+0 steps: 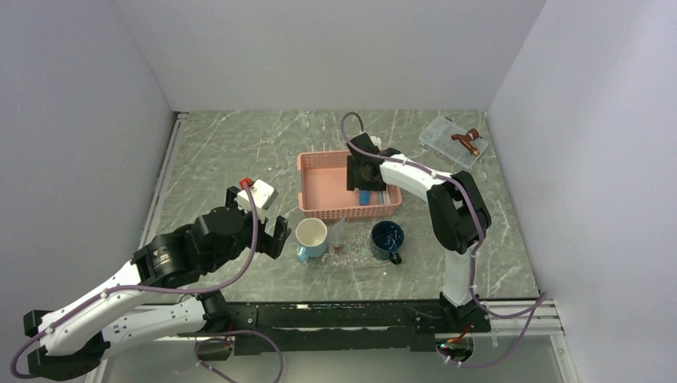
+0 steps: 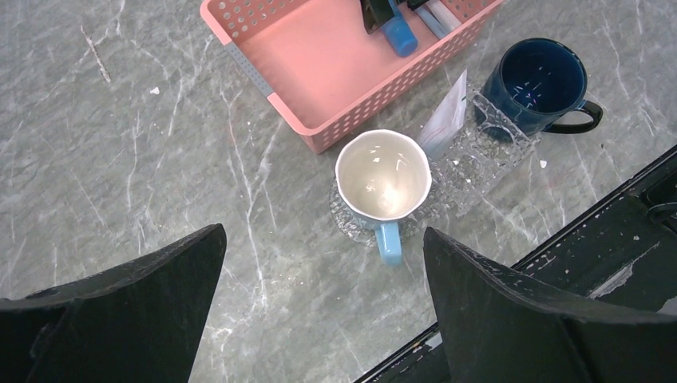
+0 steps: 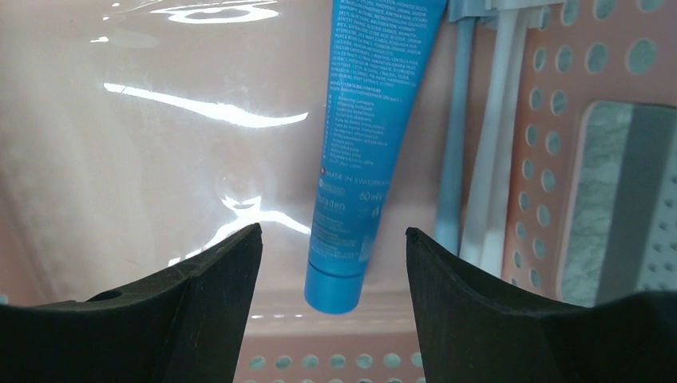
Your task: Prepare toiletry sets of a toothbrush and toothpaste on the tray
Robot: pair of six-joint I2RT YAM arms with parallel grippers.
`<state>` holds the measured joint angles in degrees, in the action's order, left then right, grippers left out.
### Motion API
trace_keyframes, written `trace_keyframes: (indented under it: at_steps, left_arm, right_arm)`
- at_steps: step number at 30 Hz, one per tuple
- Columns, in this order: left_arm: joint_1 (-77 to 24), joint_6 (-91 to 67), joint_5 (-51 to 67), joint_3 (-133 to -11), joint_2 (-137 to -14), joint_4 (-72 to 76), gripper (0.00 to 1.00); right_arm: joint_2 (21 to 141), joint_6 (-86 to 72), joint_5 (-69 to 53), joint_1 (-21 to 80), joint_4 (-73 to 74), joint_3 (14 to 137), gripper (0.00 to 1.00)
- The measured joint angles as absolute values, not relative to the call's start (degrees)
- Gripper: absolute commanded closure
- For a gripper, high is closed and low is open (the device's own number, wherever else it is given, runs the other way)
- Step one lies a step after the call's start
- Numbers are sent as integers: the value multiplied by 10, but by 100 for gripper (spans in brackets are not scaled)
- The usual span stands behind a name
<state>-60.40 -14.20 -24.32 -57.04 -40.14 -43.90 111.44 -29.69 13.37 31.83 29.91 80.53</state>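
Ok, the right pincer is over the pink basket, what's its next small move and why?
Probably lower and close on the toothpaste: the right pincer is open, and the toothpaste lies ungripped on the basket floor, in line with its gap.

Marble table bears pink basket, tray, clear box.
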Motion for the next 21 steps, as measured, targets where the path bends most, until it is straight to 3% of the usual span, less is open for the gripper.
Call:
trace_keyframes:
  at_steps: [21]
  left_arm:
    - [-574,-143,-218,-556,-407,-439,1]
  right_arm:
    - [1185,-345,146,308,298,848,41]
